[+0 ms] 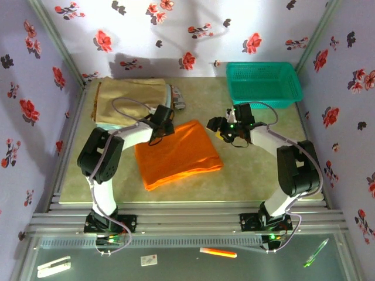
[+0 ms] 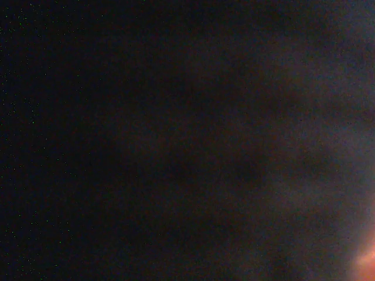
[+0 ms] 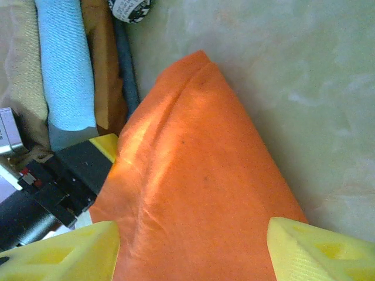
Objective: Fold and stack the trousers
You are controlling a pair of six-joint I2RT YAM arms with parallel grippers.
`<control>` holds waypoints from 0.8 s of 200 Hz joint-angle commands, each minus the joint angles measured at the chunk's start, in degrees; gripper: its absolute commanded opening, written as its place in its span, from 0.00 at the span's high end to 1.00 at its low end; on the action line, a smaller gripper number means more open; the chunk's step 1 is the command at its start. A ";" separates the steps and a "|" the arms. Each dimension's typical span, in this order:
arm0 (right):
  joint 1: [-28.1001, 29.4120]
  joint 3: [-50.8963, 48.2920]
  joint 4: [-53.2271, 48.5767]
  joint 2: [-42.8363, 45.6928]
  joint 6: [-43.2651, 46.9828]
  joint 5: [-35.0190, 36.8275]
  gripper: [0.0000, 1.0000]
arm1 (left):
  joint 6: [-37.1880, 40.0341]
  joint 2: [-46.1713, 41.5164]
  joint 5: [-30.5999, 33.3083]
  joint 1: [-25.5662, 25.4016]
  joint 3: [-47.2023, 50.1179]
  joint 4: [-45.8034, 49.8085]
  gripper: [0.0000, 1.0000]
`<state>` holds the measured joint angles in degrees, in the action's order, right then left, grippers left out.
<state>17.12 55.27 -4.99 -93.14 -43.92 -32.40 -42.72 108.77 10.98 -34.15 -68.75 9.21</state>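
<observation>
Trousers (image 1: 179, 153), bright orange, lie folded into a rough rectangle at the middle of the table (image 1: 252, 170), turned at an angle so that one corner points far and right. From the right wrist, the trousers (image 3: 199, 193) show as a smooth folded slab whose far corner tapers to a point on the pale tabletop.

At the far left edge of the cloth sits the left gripper (image 1: 164, 120). The right wrist camera catches one yellow fingertip (image 3: 108, 146) of it right against the cloth's edge, but I cannot tell whether its jaws are apart or closed on the fabric. The left wrist picture is dark, with a faint orange glow at its lower right.

Just right of the far corner hangs the right gripper (image 1: 218, 127). The right gripper (image 3: 193, 234) has its yellow fingers spread wide, with the orange cloth below them and nothing clamped.

Far left lies a tan folded garment (image 1: 132, 96) with a light blue folded garment (image 3: 64, 76) beside it. A green basket (image 1: 263, 82) stands far right, well apart from the trousers.
</observation>
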 commanded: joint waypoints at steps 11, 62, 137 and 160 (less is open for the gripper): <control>-0.41 -0.62 -3.09 1.86 1.94 -0.30 0.31 | -2.12 -0.73 -5.26 -2.13 -5.10 3.75 0.61; -0.29 0.02 -9.51 1.39 7.89 1.94 0.30 | 1.86 -17.43 -5.46 -1.93 -1.47 11.22 0.00; 2.58 -0.60 -15.32 -4.31 17.94 5.29 0.27 | -14.04 -49.37 -12.01 0.83 33.79 13.26 0.01; 5.38 -0.39 -16.41 -6.78 19.67 5.77 0.26 | -16.60 -56.12 -16.06 2.07 43.71 6.18 0.01</control>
<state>19.90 55.27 -18.52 -97.47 -28.40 -27.92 -53.49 58.28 0.73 -33.28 -32.75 20.34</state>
